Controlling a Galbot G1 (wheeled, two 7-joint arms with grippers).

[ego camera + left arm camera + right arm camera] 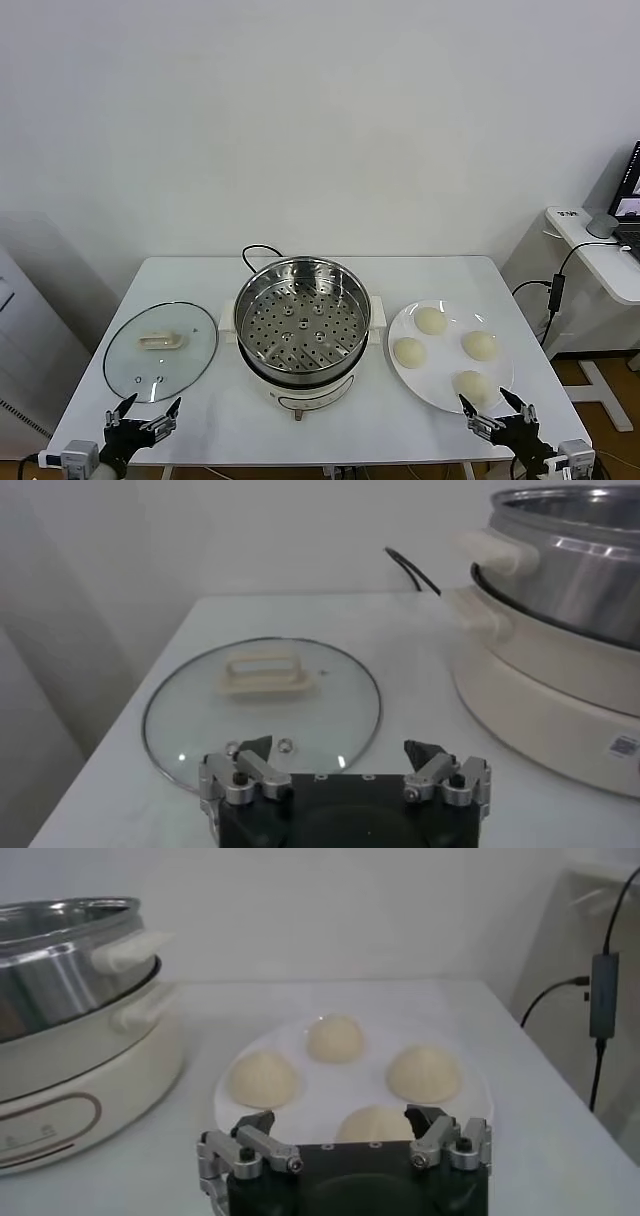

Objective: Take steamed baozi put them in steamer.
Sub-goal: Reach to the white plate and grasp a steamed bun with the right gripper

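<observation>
Several cream-white baozi lie on a white plate (500, 350) at the right: one at the back (431, 320), one on the left (409, 352), one on the right (481, 345), one at the front (471, 386). They also show in the right wrist view, the nearest (375, 1125) just beyond the jaws. The shiny steamer (302, 315) stands empty at the table's middle on its white base. My right gripper (496, 405) is open and empty at the front edge, just short of the plate. My left gripper (147, 410) is open and empty at the front left.
A round glass lid (160, 349) with a cream handle lies flat left of the steamer; it fills the left wrist view (262, 715). A black cord (256, 254) runs behind the cooker. A side desk (600, 250) with a laptop stands right of the table.
</observation>
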